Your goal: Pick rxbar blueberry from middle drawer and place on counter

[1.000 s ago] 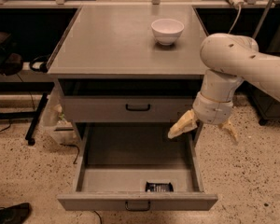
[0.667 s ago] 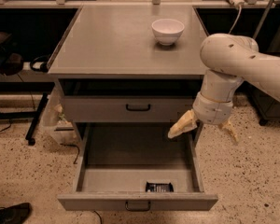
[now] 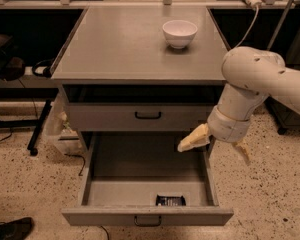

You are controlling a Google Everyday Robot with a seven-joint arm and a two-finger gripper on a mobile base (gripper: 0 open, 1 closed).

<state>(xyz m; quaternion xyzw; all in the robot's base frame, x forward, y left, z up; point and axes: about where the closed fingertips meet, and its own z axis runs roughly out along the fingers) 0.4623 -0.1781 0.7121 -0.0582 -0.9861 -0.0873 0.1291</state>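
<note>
- Arm [image 3: 262, 81]: smooth off-white shell, bulbous rounded joint, thick cylindrical segments.
- Wrist: short white collar, faint seam ring.
- Gripper [image 3: 217, 145], over the middle drawer's [image 3: 105, 216] right side: two pale yellow tapered fingers [image 3: 193, 138], splayed apart.

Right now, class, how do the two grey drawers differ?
The middle drawer is pulled out, the upper drawer shut. The middle drawer holds the rxbar; the upper drawer shows only its front. Both are grey, black-handled. The gripper hangs open above the middle drawer's right edge.

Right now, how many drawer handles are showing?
2: a handle on the shut drawer, a handle on the open drawer below it. The open jaws hang above that drawer's right edge. The top slot shows none.
</note>
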